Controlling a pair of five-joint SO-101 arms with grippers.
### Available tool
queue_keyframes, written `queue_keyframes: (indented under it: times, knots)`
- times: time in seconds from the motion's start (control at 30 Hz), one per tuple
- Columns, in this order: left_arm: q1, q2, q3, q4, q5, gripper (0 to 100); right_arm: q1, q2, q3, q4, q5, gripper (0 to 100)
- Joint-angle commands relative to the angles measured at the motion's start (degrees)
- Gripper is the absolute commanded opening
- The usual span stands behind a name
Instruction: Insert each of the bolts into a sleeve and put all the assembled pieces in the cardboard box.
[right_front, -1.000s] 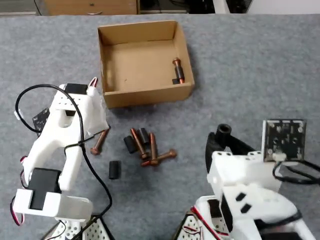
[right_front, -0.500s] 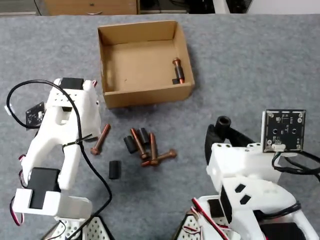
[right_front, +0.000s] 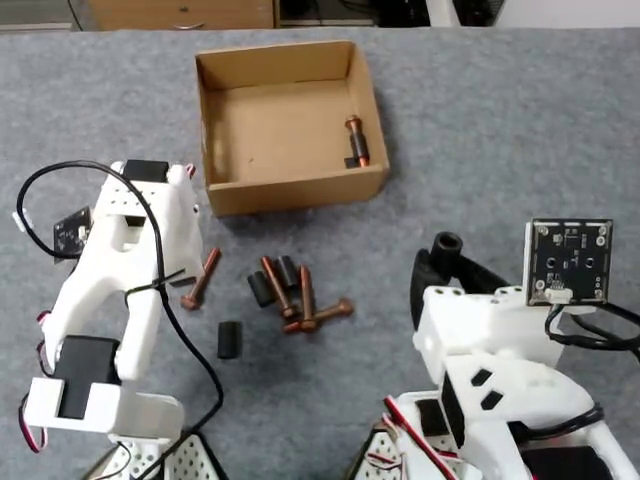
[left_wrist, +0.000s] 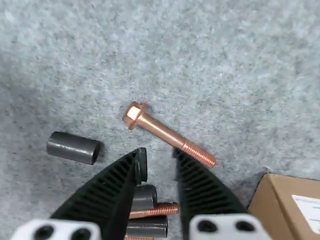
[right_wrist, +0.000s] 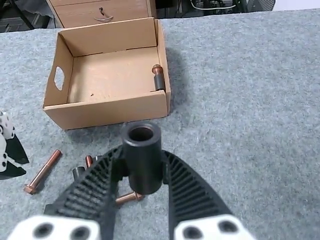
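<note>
**Bolt pickup stage: one sleeve gripped, one bolt lined up for grasping.**

The right gripper (right_wrist: 142, 167) is closed on a black sleeve (right_wrist: 142, 150), which is held upright with its bore facing up at the lower right of the high view. The left gripper (left_wrist: 159, 159) has its jaws parted by a narrow gap; nothing is held or touched. A loose bolt (left_wrist: 167, 134) lies on the grey mat (right_front: 500, 120) just beyond its tips, left of centre in the high view. Bolt pickup is judged to be the step in hand. A wider opening, a descent across the shank, then alignment of the threaded end with the bore are called for. A loose pile (right_front: 290, 290) of bolts and sleeves lies at centre. One assembled piece (right_front: 356, 142) lies inside the cardboard box (right_front: 290, 190), upper centre.
</note>
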Motion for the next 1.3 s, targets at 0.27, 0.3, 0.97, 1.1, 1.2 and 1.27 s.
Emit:
queue_keyframes:
  times: [0.27,0.3,0.97,1.1,1.2,1.27]
  knots:
    - [1.1,-0.3,2.8,-0.6,1.0,28,0.3,0.9,-0.4,-1.5,-0.5,0.1]
    - [1.1,-0.3,2.8,0.5,1.0,28,0.3,0.9,-0.4,-1.5,-0.5,0.1]
    - [1.2,-0.7,2.1,-2.7,25.6,28,0.2,0.7,-0.4,-1.4,-0.5,0.1]
    - [1.1,-0.4,0.6,-2.3,26.1,28,0.2,0.7,-0.4,-1.4,-0.4,0.1]
    - [1.1,-0.4,0.1,-2.5,26.0,28,0.2,0.8,-0.4,-1.4,-0.4,0.1]
    - [0.8,-0.8,0.1,-2.4,26.0,28,0.2,0.9,-0.4,-1.4,-0.4,0.1]
